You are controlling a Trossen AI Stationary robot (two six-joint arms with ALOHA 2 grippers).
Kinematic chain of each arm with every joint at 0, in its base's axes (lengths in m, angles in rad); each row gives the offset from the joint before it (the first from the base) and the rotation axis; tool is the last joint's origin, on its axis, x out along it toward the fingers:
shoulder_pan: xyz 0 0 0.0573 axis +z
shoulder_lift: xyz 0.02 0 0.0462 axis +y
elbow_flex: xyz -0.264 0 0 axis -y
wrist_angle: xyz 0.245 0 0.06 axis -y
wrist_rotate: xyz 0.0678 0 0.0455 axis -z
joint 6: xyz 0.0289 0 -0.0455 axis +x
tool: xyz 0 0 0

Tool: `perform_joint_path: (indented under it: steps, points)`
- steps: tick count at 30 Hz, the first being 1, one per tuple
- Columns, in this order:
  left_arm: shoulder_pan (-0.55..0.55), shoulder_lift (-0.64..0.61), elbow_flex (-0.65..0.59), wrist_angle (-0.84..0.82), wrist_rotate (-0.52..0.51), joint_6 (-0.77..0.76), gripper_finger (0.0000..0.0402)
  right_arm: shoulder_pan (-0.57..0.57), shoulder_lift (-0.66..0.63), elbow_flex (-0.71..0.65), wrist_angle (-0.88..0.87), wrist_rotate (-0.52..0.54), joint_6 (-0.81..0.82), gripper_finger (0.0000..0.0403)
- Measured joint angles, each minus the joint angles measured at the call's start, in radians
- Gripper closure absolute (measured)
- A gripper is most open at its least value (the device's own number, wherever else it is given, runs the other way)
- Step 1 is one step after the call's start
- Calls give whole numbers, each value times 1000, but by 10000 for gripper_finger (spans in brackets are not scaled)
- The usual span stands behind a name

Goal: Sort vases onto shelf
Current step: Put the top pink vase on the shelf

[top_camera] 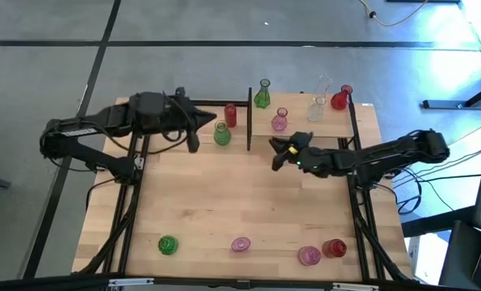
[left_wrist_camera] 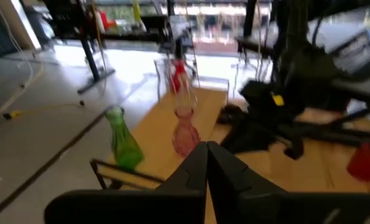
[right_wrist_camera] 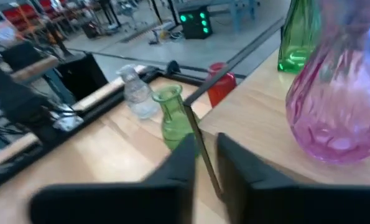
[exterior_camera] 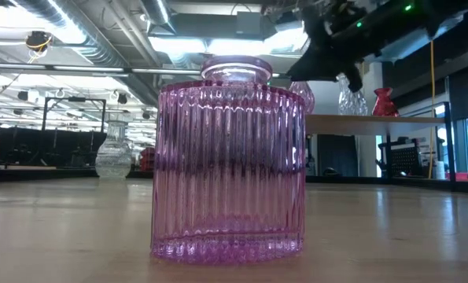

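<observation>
No brand, label or writing can be read anywhere.

The shelf (top_camera: 297, 120) stands at the desk's (top_camera: 240, 202) far edge. On it are a green vase (top_camera: 262, 95), a pink vase (top_camera: 280, 120), two clear vases (top_camera: 317, 109) and a red vase (top_camera: 340, 99). Left of its post stand a second green vase (top_camera: 222, 133) and a red cylinder vase (top_camera: 229, 115).

Along the near edge lie a green one (top_camera: 168, 244), two pink ones (top_camera: 240, 244) and a red one (top_camera: 335, 247).

The left end effector (top_camera: 193, 144) is high above the desk, fingers closed, holding nothing. The right end effector (top_camera: 279, 153) hangs just before the shelf, fingers slightly parted, empty.
</observation>
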Motion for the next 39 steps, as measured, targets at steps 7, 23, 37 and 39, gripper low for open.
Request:
perform_joint_path:
  steps: [7, 23, 37, 39]
  points:
    - [-37, -1, -1, 0, -15, 10, 401, 1, 111, 72, -4, 139, 20, 394]
    - [-49, -1, -1, -19, 19, 26, 401, 3, 200, 255, -523, 304, 362, 403]
    - [-49, -1, -1, -51, 19, 27, 401, -77, 200, 255, -531, 298, 354, 403]
    - [-49, -1, -1, -52, 19, 27, 401, -90, 200, 255, -531, 284, 352, 403]
